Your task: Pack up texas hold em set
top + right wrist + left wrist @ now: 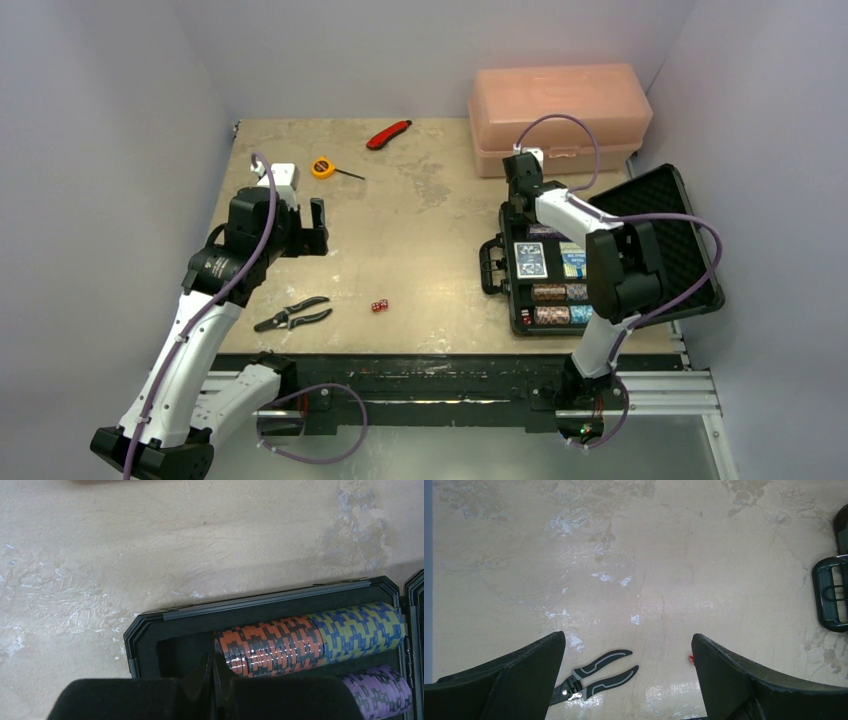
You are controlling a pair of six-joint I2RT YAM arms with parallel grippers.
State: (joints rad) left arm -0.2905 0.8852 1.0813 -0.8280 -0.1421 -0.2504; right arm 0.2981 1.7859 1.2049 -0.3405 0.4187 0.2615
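Note:
The black case [690, 262] lies open at the right, its foam-lined lid folded back. Its base holds blue card decks [531, 259] and chip rolls [560, 304]. The right wrist view shows an orange roll [272, 645], a blue-and-yellow roll [360, 630] and a purple roll [377, 690] inside the case rim [260, 602]. My right gripper [212, 667] is shut with nothing in it, beside the end of the orange roll. Two red dice [379, 306] lie on the table. My left gripper [628, 637] hangs open above bare table, left of the case handle [831, 592].
Black pliers [292, 315] lie near the front edge, under my left gripper. A yellow tape measure [323, 167] and a red utility knife [388, 133] sit at the back. A translucent pink box [560, 115] stands behind the case. Grey walls enclose the table.

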